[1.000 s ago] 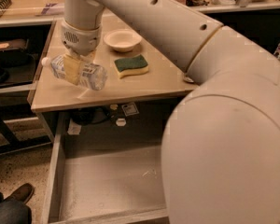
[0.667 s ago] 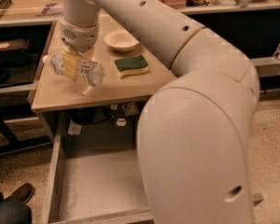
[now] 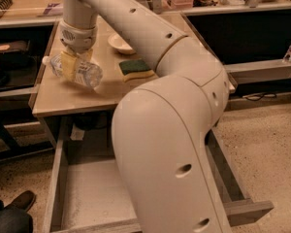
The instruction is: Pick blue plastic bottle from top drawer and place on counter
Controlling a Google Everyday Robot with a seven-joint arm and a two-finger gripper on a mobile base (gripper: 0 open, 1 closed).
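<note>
Viewing the scene from above, I find the tool (image 3: 75,65) over the left part of the tabletop (image 3: 63,100), clenched on the blue plastic bottle (image 3: 86,73). The bottle lies crosswise in the grip, tilted, with its white cap to the left and its base lower to the right. I cannot tell whether it touches the surface. The top drawer (image 3: 54,188) stands pulled out on the near side, below the tabletop. A green-topped sponge (image 3: 136,68) lies right of the bottle, apart from it. A white bowl (image 3: 120,43) sits just beyond the sponge. The arm (image 3: 174,130) covers the drawer's right half. A dark shoe (image 3: 21,201) shows at near left.
</note>
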